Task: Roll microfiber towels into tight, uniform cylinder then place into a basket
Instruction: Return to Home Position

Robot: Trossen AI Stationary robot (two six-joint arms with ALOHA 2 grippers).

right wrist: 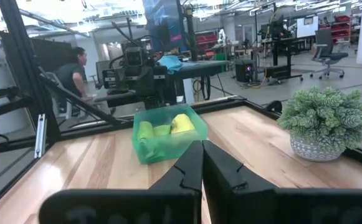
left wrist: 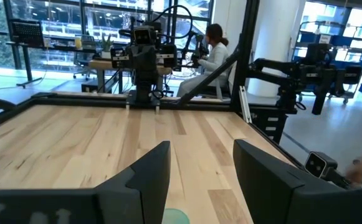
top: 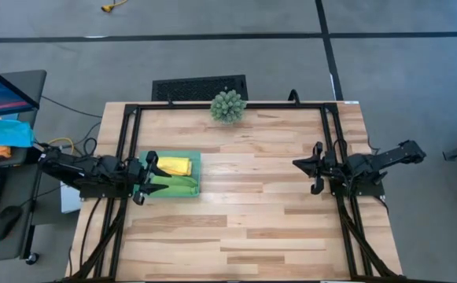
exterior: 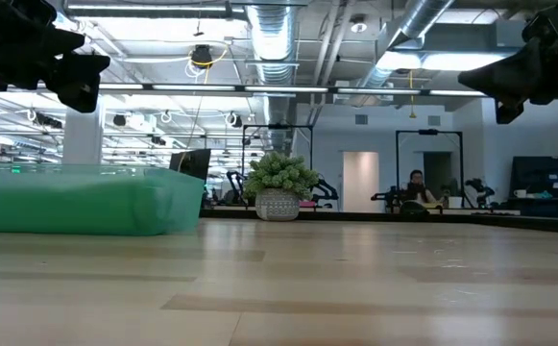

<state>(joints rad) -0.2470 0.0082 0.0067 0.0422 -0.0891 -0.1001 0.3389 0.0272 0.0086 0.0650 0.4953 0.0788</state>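
The teal-green basket stands on the table's left side, also seen in the low view and the right wrist view. Three rolled towels lie in it side by side: the yellow one toward the far edge, the two green ones toward the near edge. My left gripper hangs open and level, high over the basket's left end, touching nothing. My right gripper is shut and empty, held level above the table's right side.
A spiky green ball plant in a pot stands at the middle of the far edge. Black frame rails run along the table's left, right and far sides. Bare wood lies between the arms. People sit in the room beyond.
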